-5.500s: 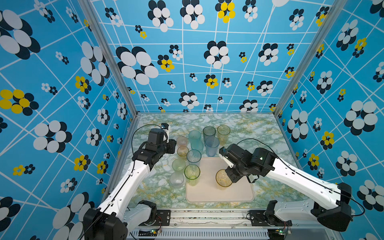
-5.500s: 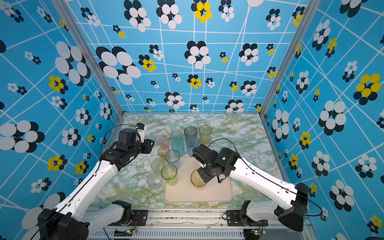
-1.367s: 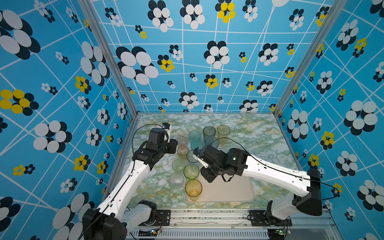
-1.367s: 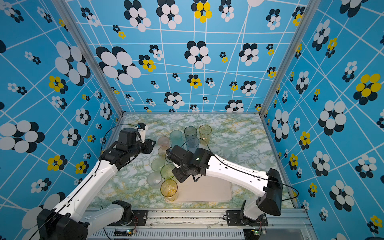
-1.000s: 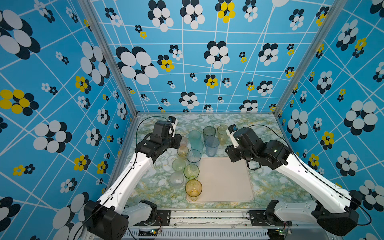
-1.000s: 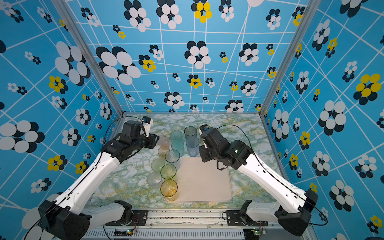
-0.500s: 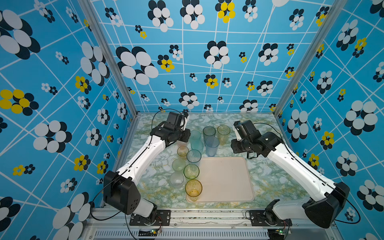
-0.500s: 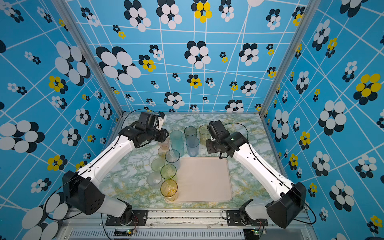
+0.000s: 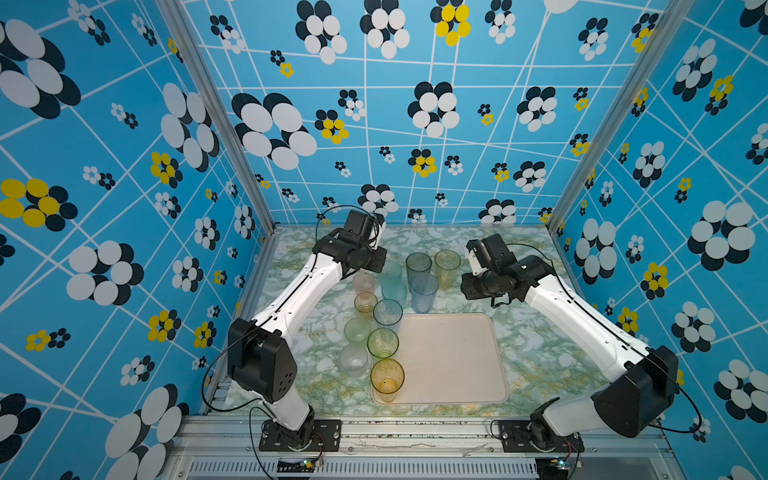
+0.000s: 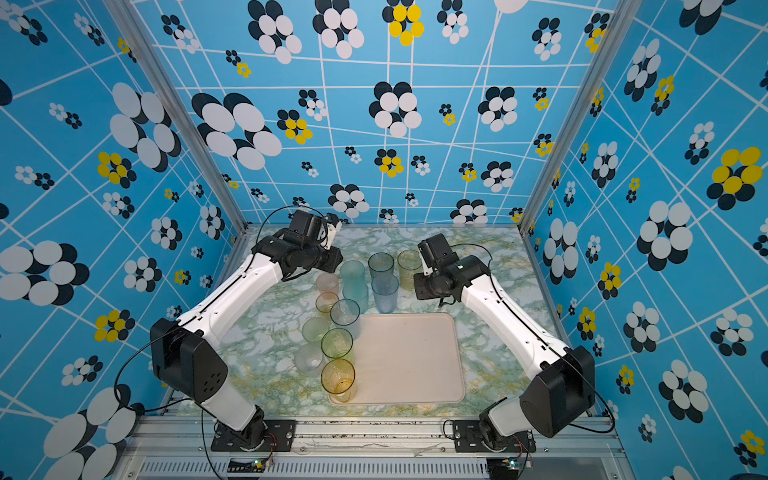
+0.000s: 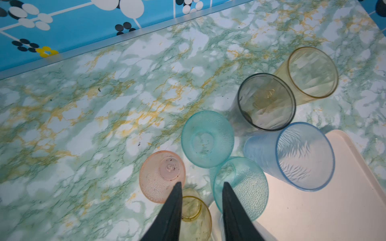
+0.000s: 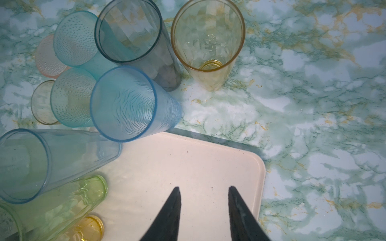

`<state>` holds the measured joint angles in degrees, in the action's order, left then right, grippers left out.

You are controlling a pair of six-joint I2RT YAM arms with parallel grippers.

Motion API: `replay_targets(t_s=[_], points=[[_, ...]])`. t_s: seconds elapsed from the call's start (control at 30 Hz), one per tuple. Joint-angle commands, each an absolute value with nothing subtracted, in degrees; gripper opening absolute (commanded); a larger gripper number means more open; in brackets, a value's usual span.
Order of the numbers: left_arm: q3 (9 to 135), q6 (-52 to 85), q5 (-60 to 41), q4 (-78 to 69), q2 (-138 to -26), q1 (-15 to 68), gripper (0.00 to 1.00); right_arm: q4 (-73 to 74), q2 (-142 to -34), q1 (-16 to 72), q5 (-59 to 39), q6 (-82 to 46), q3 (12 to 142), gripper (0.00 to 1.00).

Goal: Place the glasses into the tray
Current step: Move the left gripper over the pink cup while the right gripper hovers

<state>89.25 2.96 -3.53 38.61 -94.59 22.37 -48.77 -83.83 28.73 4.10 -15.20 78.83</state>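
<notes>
Glasses mostly stand off the tray, bunched ahead of and between the two grippers. Only the near amber, green and clear blue glasses stand inside the rim, behind both grippers. The right gripper hangs over the tray's far corner with its jaws apart and nothing between them. Straight ahead of its fingertips, just past that corner, stands the far amber glass, upright with its mouth up, so its long axis is vertical. It is the outermost of the bunch on that side, with the grey glass just beside it. The left gripper is also parted and empty, poised above the pink glass and a teal glass, which lie under and just ahead of its tips. In my judgement the right arm is the nearer one to the far amber glass. A forward, lowered approach from its open side would suit, keeping clear of the grey neighbour.
</notes>
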Motion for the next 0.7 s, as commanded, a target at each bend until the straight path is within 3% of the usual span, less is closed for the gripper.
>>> replay_targets(t_s=[0.0,0.3,0.67], points=[[86.8,3.3,-1.9,41.3,-92.0,19.2,0.32,-47.7,-84.9,28.3,2.4,-13.9,80.2,0.4],[77.3,6.2,-7.6,36.9,-92.3,13.2,0.32,-47.6,-85.6,28.2,1.8,-13.5,80.3,0.4],[78.7,6.1,-5.1,35.3,-98.8,12.4,0.23,-48.3,-84.9,28.2,1.7,-13.3,80.3,0.4]])
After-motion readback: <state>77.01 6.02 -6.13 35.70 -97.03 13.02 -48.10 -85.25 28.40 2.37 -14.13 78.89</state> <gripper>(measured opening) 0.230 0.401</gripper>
